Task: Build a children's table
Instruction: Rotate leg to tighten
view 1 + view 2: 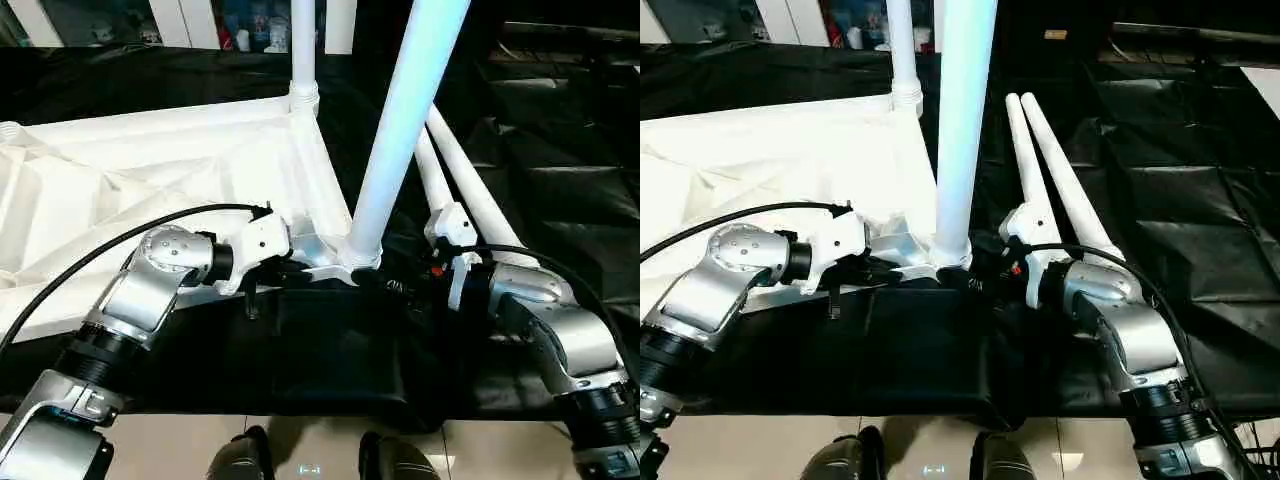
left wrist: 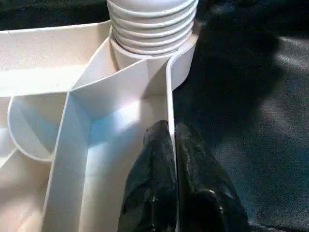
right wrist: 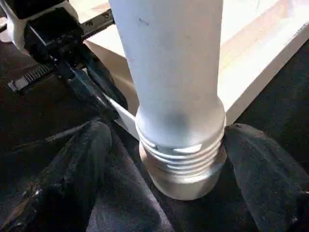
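Note:
The white tabletop (image 1: 150, 180) lies upside down on black cloth, ribs facing up. One leg (image 1: 303, 50) stands in its far corner socket. A second leg (image 1: 405, 120) rises tilted from the near corner socket (image 1: 357, 255), its threaded end (image 3: 181, 159) showing above the socket. Two more legs (image 1: 470, 195) lie on the cloth to the right. My left gripper (image 2: 170, 133) is shut on the tabletop's thin side wall just beside that near socket. My right gripper (image 3: 178, 159) is open, one finger (image 3: 72, 179) on each side of the threaded end.
Black cloth (image 1: 1180, 200) covers the work table around the tabletop, bunched into a fold (image 1: 340, 350) just in front of the near corner. Pale floor (image 1: 180, 445) and my feet show at the near edge. Shelves with small items (image 1: 250, 25) stand at the back.

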Robot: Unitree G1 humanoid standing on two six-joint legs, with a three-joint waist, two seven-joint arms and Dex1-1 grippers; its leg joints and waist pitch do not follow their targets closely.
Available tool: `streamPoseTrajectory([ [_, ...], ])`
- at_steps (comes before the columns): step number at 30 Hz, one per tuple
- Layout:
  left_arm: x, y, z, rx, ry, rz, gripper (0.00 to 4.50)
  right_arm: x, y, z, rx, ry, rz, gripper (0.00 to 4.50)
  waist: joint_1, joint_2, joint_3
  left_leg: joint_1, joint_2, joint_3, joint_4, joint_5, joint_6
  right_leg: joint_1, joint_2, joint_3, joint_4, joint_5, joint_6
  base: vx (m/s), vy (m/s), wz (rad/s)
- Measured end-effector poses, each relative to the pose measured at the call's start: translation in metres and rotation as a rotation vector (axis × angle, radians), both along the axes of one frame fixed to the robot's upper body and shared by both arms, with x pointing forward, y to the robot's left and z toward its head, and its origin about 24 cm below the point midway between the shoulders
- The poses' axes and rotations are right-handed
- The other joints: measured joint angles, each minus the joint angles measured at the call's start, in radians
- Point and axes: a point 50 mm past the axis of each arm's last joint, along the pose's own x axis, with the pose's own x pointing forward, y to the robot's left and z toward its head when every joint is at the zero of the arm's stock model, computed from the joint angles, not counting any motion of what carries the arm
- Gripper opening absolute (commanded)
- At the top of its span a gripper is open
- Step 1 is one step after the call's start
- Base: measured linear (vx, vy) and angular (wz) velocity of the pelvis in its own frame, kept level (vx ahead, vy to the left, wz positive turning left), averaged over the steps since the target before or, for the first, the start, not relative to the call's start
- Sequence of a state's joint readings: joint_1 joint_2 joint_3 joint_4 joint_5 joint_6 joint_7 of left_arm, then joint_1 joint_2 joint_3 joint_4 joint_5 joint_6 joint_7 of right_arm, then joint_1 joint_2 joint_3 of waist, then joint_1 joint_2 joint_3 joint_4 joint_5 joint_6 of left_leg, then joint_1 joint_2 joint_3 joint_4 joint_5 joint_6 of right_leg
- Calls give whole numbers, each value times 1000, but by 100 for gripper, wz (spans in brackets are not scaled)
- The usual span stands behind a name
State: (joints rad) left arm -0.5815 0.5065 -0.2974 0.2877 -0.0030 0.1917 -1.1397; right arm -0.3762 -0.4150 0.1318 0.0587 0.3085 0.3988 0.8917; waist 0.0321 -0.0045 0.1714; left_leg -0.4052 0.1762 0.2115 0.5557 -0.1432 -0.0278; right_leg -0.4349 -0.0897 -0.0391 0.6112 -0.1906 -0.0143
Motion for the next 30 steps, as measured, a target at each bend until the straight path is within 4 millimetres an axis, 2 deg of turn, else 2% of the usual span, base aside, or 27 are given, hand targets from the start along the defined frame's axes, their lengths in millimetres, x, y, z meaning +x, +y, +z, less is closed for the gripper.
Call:
streamPoseTrajectory([
  [10,-1,-2,-1,-3,7,-3,9,4,6,-3,-55,-55,3,392,1,0,0,1,0,0,0,0,0,1,0,0,0,0,0,0,0,0],
  [22,-1,-3,-1,-6,5,-5,9,12,15,-3,-28,-80,-1,392,2,-1,-1,0,0,0,2,1,1,1,0,0,1,0,0,0,0,0],
  [23,-1,-3,-1,-6,5,-5,0,12,16,-4,-25,-79,-2,365,3,-1,-1,0,0,0,2,1,1,1,0,0,1,0,0,0,0,0],
  [25,-1,-3,-1,-6,6,-5,0,13,17,-5,-18,-81,-7,359,2,-1,-1,0,0,0,2,1,1,1,0,0,1,0,0,0,0,0],
  [28,-1,-3,-1,-7,7,-4,0,15,18,-6,-13,-84,-13,318,3,-1,-1,0,0,0,3,1,1,1,0,0,2,0,0,0,0,0],
  [30,-1,-3,-1,-6,7,-5,0,16,18,-7,-12,-88,-16,308,3,-1,-1,0,0,0,3,1,1,1,0,0,2,0,0,0,0,0],
])
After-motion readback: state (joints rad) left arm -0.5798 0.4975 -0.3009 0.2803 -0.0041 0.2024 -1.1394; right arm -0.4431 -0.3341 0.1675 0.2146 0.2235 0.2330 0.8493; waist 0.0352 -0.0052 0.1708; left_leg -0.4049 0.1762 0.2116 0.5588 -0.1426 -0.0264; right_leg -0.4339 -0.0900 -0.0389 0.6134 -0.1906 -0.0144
